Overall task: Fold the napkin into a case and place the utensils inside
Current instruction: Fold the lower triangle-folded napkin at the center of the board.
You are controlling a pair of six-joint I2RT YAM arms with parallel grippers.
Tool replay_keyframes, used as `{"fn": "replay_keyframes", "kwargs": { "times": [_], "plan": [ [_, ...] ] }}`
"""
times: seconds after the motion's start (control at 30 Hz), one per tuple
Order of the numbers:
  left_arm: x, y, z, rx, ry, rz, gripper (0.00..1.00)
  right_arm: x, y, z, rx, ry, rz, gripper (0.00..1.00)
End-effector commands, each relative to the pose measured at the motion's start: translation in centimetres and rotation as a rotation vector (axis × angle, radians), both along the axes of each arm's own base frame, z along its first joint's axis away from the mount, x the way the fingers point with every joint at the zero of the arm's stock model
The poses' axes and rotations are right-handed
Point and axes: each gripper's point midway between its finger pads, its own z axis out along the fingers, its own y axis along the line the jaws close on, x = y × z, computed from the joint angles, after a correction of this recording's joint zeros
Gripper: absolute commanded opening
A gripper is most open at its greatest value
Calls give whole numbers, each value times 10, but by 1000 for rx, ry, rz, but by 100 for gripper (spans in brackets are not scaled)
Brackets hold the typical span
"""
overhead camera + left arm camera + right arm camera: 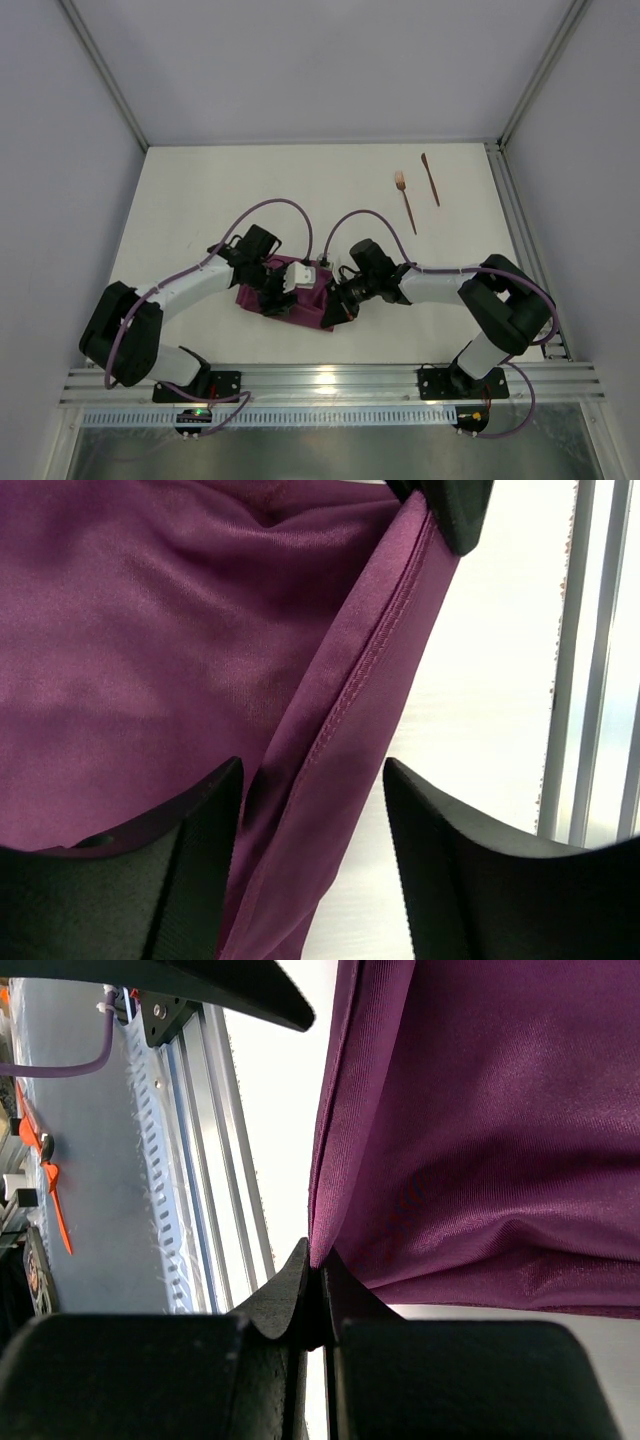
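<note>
The magenta napkin (300, 305) lies bunched and partly folded on the white table (220, 190) between my two arms. My left gripper (277, 288) is over its left part, and in the left wrist view this gripper (312, 775) is open, its jaws straddling a raised hemmed edge of the napkin (150, 660) without pinching it. My right gripper (340, 300) is shut on the napkin's right edge; in the right wrist view it (318, 1260) clamps the cloth (500, 1110) at its fingertips. The utensils lie at the far right: a copper fork (405, 200) and a knife (430, 180).
A slotted metal rail (330, 380) runs along the table's near edge, close in front of the napkin. White walls and metal posts enclose the table. Purple cables loop over both wrists.
</note>
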Motion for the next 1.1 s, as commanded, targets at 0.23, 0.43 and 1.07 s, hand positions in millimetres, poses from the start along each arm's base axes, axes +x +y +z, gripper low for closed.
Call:
{"fn": "replay_keyframes", "kwargs": {
  "times": [0.23, 0.43, 1.07],
  "plan": [
    [16, -8, -10, 3, -38, -11, 51, 6, 7, 14, 50, -50, 38, 4],
    [11, -9, -3, -13, -30, -21, 4, 5, 7, 13, 51, -47, 40, 4],
    [16, 2, 0, 31, -39, 110, 0, 70, -29, 56, 22, -210, -275, 49]
  ]
}}
